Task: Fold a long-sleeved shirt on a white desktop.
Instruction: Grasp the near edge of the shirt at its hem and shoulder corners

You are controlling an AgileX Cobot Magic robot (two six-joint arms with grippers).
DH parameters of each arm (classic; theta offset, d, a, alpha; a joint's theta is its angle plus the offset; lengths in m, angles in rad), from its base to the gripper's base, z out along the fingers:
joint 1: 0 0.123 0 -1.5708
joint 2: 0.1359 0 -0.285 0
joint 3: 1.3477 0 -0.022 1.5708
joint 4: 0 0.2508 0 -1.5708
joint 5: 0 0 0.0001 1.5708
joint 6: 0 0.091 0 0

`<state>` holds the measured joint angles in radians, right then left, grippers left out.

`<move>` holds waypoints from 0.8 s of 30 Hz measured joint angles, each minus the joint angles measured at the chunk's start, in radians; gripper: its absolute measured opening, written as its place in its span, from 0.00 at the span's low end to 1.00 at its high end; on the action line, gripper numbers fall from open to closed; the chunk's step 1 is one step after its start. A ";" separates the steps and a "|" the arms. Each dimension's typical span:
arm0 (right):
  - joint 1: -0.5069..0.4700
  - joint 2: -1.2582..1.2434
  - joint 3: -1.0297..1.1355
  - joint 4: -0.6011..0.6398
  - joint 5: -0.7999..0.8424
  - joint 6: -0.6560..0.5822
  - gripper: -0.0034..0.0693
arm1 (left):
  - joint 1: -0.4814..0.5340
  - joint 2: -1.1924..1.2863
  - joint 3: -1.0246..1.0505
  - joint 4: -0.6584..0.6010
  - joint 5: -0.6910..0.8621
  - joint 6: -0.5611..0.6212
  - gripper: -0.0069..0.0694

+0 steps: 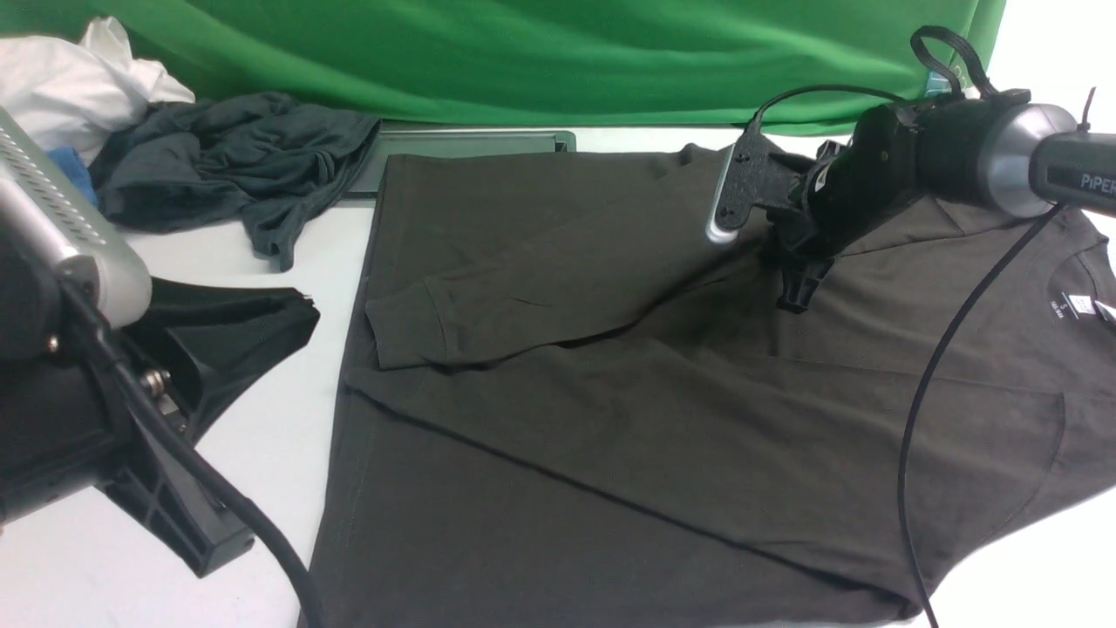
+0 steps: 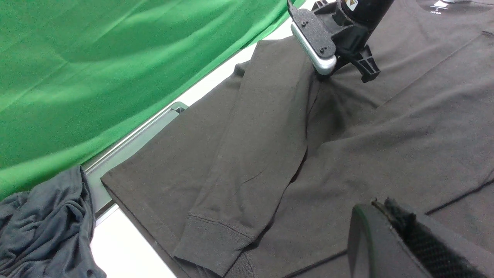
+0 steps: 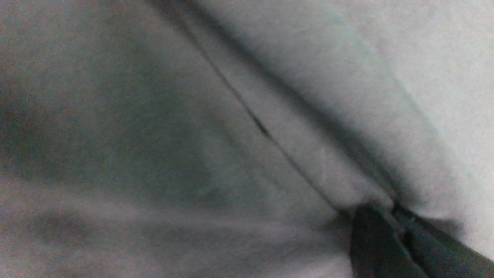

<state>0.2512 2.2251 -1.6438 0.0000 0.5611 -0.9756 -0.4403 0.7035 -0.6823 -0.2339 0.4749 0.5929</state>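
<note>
The long-sleeved shirt [image 1: 610,419] [image 2: 251,135] [image 3: 154,116] lies spread on the white desktop [image 1: 261,419] [image 2: 123,247], dark brownish-black, with a white neck label [image 1: 1081,305] at the right. One sleeve is folded across the body, and its cuff [image 1: 405,327] lies near the left hem. My right gripper [image 1: 795,296] [image 2: 368,73] [image 3: 393,212] is down on the shirt at the upper end of that sleeve. Its jaws are shut, and a pinch of cloth is bunched at the tips. My left gripper [image 1: 296,305] [image 2: 380,204] hangs shut and empty near the shirt's left edge.
A crumpled slate-grey garment [image 1: 235,166] [image 2: 42,227] lies at the back left, beside a white cloth [image 1: 78,78] and a bit of blue fabric [image 1: 74,170]. A flat grey panel [image 1: 471,144] [image 2: 131,150] sits under the shirt's far edge. A green backdrop [image 1: 523,52] closes off the back.
</note>
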 joint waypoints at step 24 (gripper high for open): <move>-0.002 -0.115 -0.014 -0.009 0.267 0.058 0.28 | 0.000 0.000 0.000 0.025 0.000 0.000 0.11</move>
<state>0.2493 2.1101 -1.6577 -0.0086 0.8285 -0.9179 -0.4403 0.7035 -0.6823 -0.2090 0.4749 0.5929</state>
